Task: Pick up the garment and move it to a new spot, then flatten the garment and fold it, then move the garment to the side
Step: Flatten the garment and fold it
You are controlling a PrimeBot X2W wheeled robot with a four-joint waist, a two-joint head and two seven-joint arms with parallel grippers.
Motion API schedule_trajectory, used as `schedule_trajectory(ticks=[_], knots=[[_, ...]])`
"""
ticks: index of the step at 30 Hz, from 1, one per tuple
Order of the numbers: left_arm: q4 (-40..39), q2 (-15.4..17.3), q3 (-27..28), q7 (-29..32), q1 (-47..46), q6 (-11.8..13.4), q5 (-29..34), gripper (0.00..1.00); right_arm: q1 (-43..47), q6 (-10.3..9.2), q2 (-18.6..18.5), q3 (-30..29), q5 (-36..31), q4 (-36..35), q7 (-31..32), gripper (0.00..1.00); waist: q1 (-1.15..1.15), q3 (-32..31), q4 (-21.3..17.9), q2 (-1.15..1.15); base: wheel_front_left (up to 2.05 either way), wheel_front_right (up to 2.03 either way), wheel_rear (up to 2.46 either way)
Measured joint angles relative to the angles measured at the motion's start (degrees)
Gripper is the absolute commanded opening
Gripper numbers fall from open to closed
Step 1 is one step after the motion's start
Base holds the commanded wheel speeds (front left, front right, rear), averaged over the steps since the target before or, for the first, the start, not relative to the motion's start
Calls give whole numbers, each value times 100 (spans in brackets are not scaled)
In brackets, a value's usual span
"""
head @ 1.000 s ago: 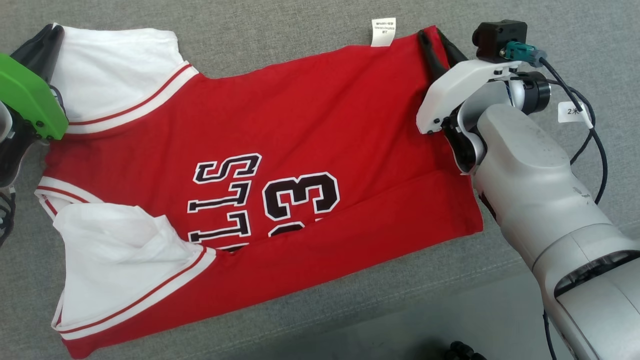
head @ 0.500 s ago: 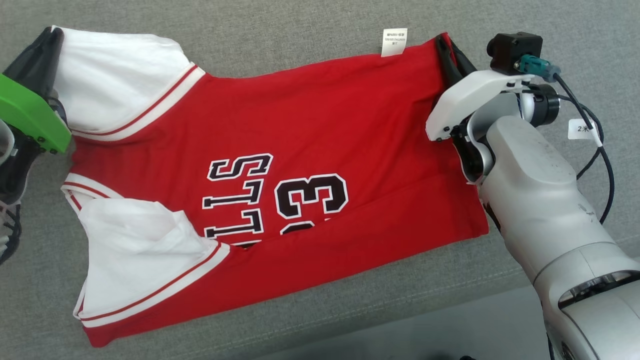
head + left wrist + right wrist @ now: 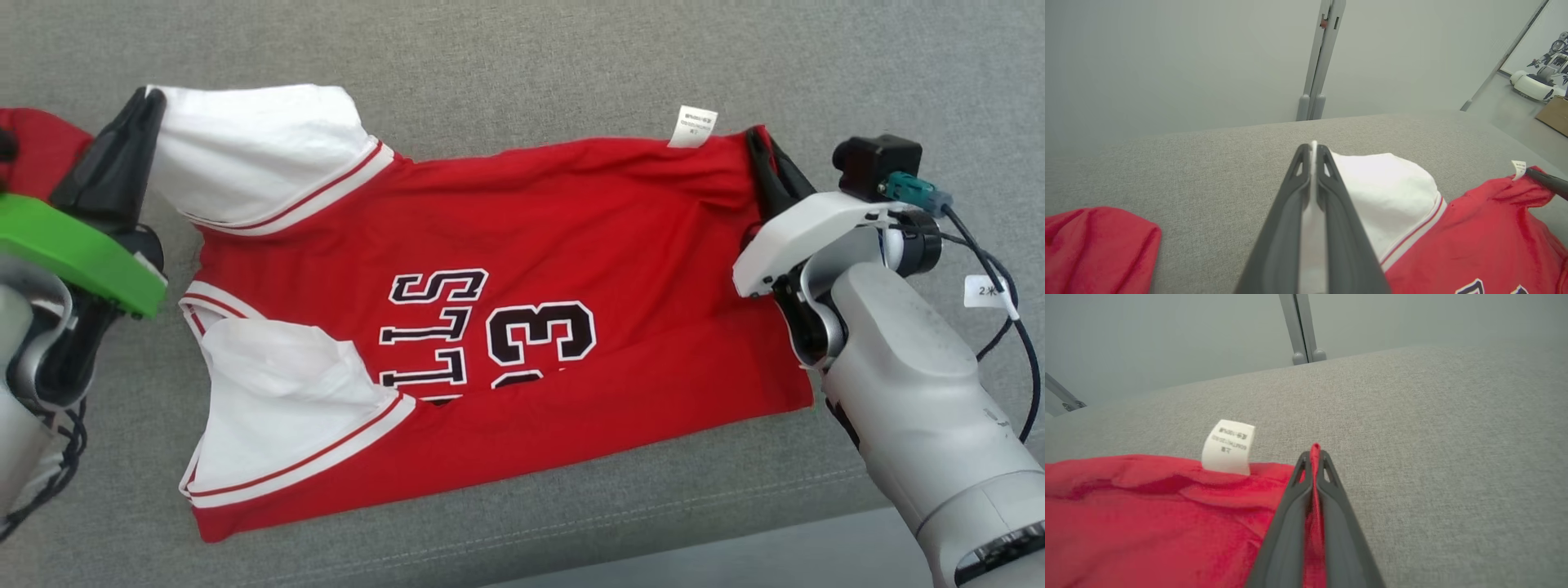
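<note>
Grey cushion, garment corner within right hand

Most likely a robotics lab or test bay. Wide grey upholstered pad as workbench, stitched seam along the near edge. Behind it, at the far side, plain grey panels joined by a metal post. Far right past the panels, smooth grey floor, another robot on a white base, and a cardboard box just beside it.

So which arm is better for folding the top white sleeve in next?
Left, probably: the left end effector is shut on the jersey at that white sleeve, while the right end effector pinches the red hem corner opposite.
</note>
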Motion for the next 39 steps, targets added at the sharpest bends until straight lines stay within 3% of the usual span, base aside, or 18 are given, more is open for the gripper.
schedule_trajectory(ticks=[8, 19, 31, 39], knots=[[-905, -82, 836, -5, 1420, 0, 597, 0, 538, -1, -526, 590, 954, -324, 0, 0, 0, -285, 197, 0, 0, 0, 0], [-1505, -566, 1672, -7, 3037, 1, 1056, 0, 1086, -1, -1080, 1039, 1940, -705, 0, 0, 0, -591, 496, 0, 0, 0, 0], [-1377, -1138, 1836, -5, 3638, 1, 1439, 0, 1997, -2, -1755, 1310, 2694, -1948, 0, 0, 0, -729, 832, 0, 0, 0, 0], [-1042, -1472, 1775, -7, 3841, 1, 1855, 0, 2105, -2, -1974, 1627, 2652, -1908, 0, 0, 0, -799, 818, 0, 0, 0, 0]])
